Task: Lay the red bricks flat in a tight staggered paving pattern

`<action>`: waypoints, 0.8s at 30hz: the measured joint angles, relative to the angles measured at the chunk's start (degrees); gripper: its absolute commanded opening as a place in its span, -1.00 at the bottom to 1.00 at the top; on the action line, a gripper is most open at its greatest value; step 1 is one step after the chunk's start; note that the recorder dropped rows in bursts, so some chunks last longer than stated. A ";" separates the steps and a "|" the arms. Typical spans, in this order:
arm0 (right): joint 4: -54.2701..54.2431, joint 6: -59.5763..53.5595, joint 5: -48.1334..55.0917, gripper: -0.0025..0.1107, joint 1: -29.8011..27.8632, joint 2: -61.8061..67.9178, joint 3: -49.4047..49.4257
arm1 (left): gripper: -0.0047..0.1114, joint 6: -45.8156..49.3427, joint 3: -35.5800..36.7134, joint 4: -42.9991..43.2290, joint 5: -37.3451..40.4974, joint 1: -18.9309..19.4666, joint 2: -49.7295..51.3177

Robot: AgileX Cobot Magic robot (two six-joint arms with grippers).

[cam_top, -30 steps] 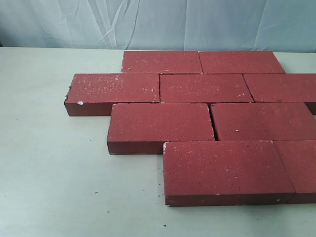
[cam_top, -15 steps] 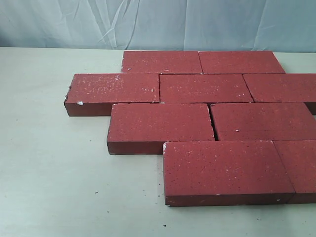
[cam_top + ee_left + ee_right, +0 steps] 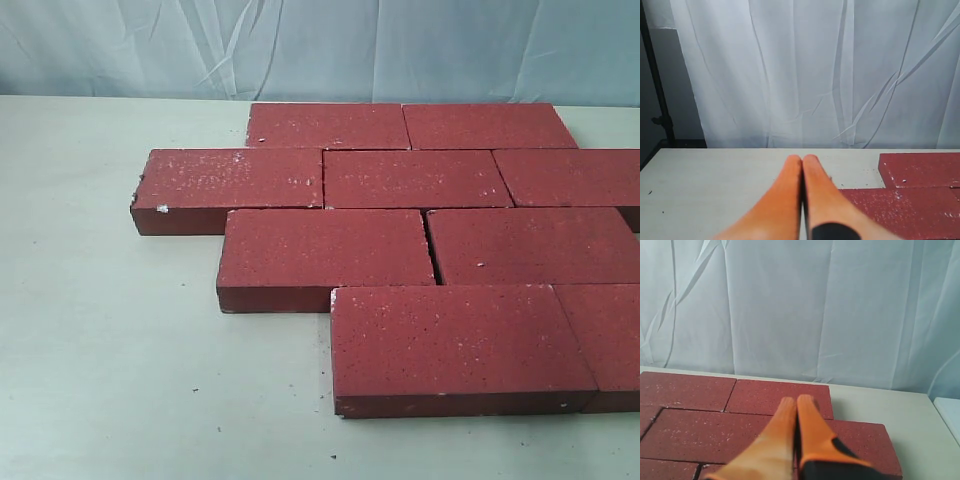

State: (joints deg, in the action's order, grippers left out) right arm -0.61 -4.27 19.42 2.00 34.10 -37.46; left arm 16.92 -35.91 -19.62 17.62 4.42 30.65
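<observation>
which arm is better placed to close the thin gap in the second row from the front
Left, probably. The brick left of the gap has its outer end open to bare table, and the left tool sits shut over table beside the bricks. The right tool hangs over the laid bricks.
</observation>
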 measured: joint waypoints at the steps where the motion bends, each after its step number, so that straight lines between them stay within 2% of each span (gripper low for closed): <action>1: 0.00 0.00 0.00 -0.97 0.00 0.00 0.00 | -0.92 0.00 0.00 0.00 0.00 0.00 0.00; 15: 0.00 0.09 0.00 -0.97 0.00 -0.05 0.00 | -0.92 0.00 0.43 -0.10 -0.29 0.00 -0.11; 18: 0.00 0.09 0.00 -0.97 0.00 -0.05 0.00 | -0.92 -0.53 2.40 3.43 -2.03 0.00 -1.35; 24: 0.00 0.09 0.00 -0.97 0.00 -0.05 0.00 | -0.92 -7.57 10.31 14.88 -7.95 0.00 -8.01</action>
State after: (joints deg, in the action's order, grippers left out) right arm -0.61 -4.17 19.42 2.00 34.05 -37.46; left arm 9.35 -25.61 -4.73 9.67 4.42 22.65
